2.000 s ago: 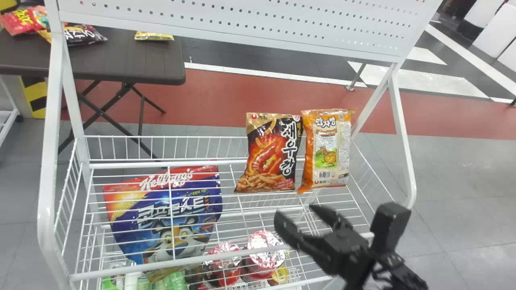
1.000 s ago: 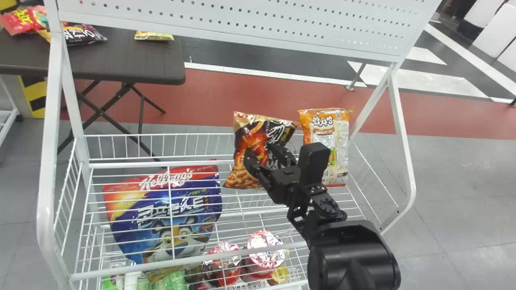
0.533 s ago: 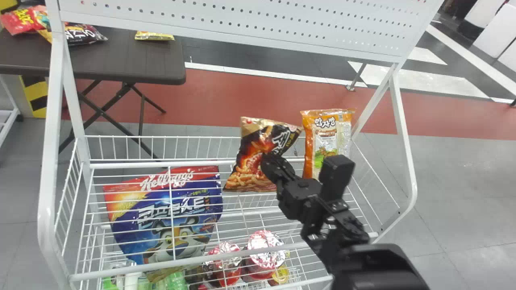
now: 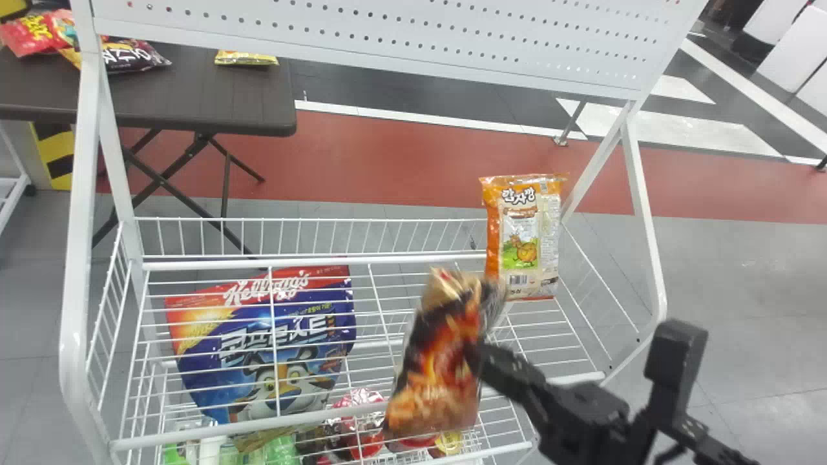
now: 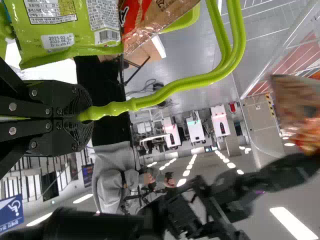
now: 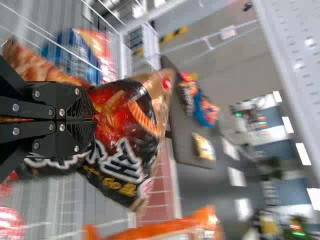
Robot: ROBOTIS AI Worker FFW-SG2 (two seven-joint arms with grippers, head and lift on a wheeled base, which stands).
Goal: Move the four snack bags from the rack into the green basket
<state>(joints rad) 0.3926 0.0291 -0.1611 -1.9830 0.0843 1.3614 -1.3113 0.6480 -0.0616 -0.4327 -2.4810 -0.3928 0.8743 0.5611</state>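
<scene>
Dark folding table (image 4: 194,97), red floor strip (image 4: 387,155).

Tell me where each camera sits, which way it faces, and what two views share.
Head view: on the head, facing forward and down at the rack; the right gripper shows.
Left wrist view: on the left wrist, looking past the left gripper and green handle; the right arm shows.
Right wrist view: on the right wrist, looking past its gripper and the black snack bag.
Head and right wrist views share that bag.
</scene>
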